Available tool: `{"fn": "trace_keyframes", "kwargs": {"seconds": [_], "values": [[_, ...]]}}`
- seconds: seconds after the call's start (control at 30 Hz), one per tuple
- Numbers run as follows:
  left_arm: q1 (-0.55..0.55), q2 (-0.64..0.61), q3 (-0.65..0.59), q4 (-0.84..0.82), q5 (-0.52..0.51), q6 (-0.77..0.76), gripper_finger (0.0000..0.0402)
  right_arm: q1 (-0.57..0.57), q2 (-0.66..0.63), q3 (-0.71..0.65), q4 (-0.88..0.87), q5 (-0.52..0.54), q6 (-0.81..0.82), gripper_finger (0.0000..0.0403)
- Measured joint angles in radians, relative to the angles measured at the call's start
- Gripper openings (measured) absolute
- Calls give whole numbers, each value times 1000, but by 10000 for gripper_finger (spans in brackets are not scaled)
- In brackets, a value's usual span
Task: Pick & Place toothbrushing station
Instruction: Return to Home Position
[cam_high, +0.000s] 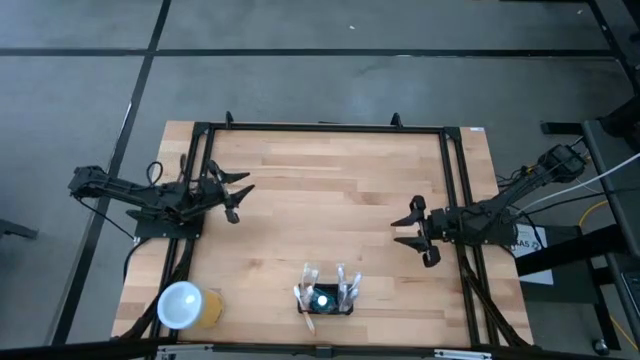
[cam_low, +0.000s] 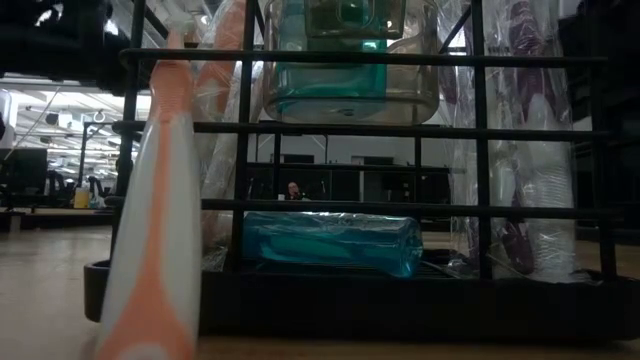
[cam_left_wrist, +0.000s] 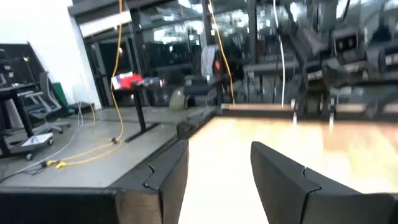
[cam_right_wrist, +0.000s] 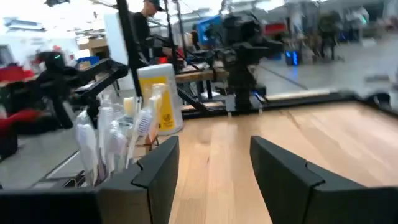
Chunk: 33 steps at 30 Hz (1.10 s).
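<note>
Toothbrushing station (cam_high: 326, 303) sits at the near edge of the table (cam_high: 330, 180), about centre, upright. It is loaded: several wrapped brushes stand in it. The low view looks right into its black bars. The orange toothbrush (cam_low: 160, 240) stands upright at one end and a teal pack in clear wrap (cam_low: 330, 243) lies low in the middle. The yellow cup (cam_high: 182, 305) with the white top is at the same near edge, toward the left arm's side and apart from the station.

Mid-table, the right gripper (cam_high: 414, 231) hovers on its own side, fingers apart and holding nothing. It points across the table, well clear of the station. Farther back, the left gripper (cam_high: 236, 195) is over the left side of the table, fingers also spread and empty, and well apart from both the cup and the station.

Step in hand, as I judge it: placing looks done and both arms are homing. The next move needs no grasp. Each arm should fold back to rest on its own side, keeping high and away from the brush tops so nothing gets knocked. The station stays where it is.
</note>
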Motion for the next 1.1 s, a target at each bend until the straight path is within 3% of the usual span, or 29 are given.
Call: {"fn": "trace_keyframes", "kwargs": {"seconds": [0.3, 0.43, 0.5, 0.6, 0.7, 0.93, 1.1], "values": [[0, 1, -1, -92, 0, -1, 169, -2, 0, 0, -123, 120, 313, 201], [0, 1, -1, -93, 0, -1, 169, -2, 14, 0, -156, 81, 307, 201], [0, 1, -1, -93, -1, -1, 169, -14, 9, 0, -263, 80, 313, 201], [0, 1, -1, -93, -1, -1, 169, -38, -84, 0, -414, 68, 294, 201], [0, 1, -1, -93, -1, -1, 169, -73, -194, 0, -499, 30, 166, 201], [0, 0, -1, -93, -1, -1, 169, -293, -479, 1, -622, -241, -103, 200], [0, 1, -1, -93, -1, -1, 169, -518, -608, 1, -764, -602, -156, 200]]}}
